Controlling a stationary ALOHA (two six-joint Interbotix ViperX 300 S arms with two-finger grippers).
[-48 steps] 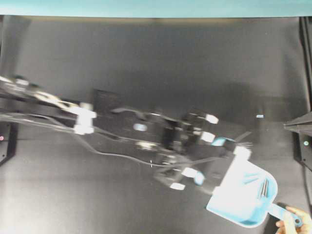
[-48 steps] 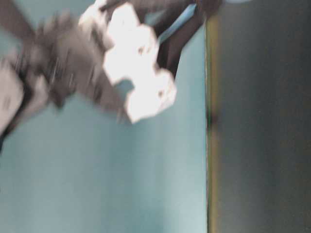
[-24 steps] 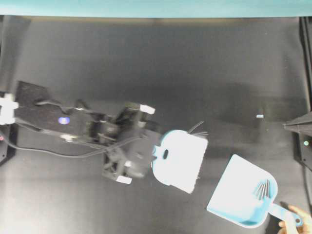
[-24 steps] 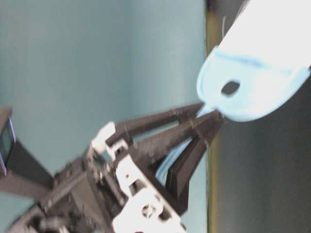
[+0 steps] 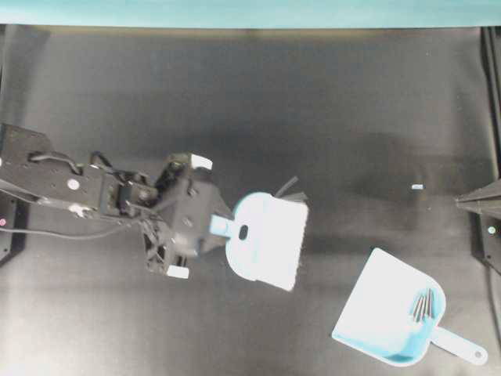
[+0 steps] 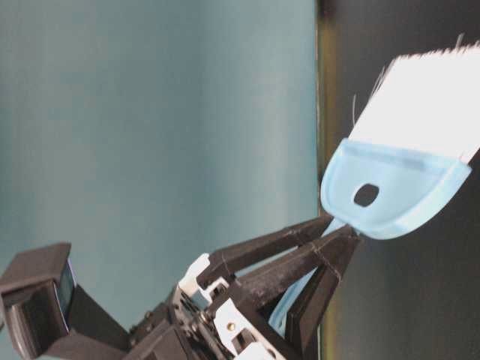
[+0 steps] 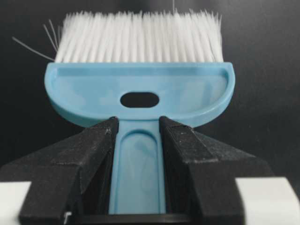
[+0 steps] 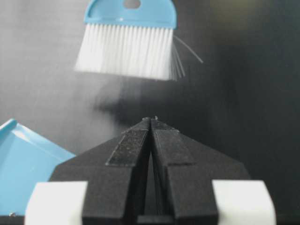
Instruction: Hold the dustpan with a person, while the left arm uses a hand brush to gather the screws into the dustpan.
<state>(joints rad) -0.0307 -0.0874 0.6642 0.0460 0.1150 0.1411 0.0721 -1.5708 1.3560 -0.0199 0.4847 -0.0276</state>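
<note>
The light blue dustpan (image 5: 381, 315) lies flat at the lower right, mouth facing up-left, and its corner shows in the right wrist view (image 8: 23, 168). Several silver screws (image 5: 423, 304) rest inside it near the back. The person is out of view and nothing touches the dustpan handle. My left gripper (image 5: 220, 227) (image 7: 138, 124) is shut on the thin handle of the hand brush (image 5: 266, 239) (image 7: 140, 89) (image 6: 397, 195), left of the dustpan and well apart from it. The brush (image 8: 129, 33) hangs above the table, bristles toward the dustpan. My right gripper (image 5: 459, 202) (image 8: 151, 119) is shut and empty at the right edge.
A small pale scrap (image 5: 417, 187) lies on the black table surface right of centre. A teal strip (image 5: 250, 12) runs along the far edge of the table. The left arm and its cables (image 5: 70, 188) stretch in from the left side.
The left arm has drawn back leftward with the brush, from over the dustpan's mouth to mid-table. The person's hand has left the dustpan handle and gone out of view.
</note>
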